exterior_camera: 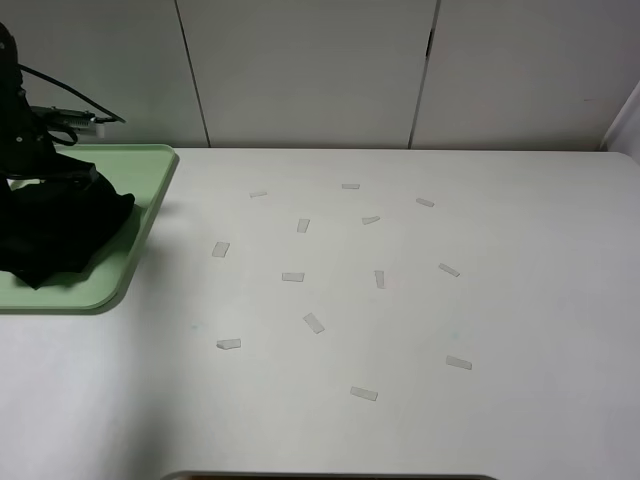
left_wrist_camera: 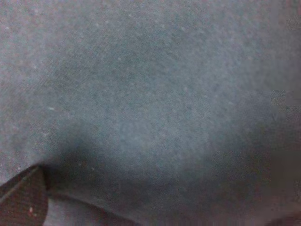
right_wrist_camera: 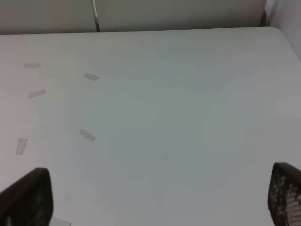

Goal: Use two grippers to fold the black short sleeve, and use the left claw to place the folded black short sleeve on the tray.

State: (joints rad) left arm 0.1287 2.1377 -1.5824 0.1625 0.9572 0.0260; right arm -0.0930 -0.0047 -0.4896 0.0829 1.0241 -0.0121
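On the far left, the black short sleeve is lying folded on the tray, under the left claw, which is spread open and held above the cloth. If the claw is lowered carelessly, cloth could be snagged and dragged off. Further right, the right gripper is held open over the bare table

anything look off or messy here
The black short sleeve sits on the tray as a rumpled bundle, not a flat fold, one corner jutting toward the rim. Small tape strips lie scattered at odd angles on the table.
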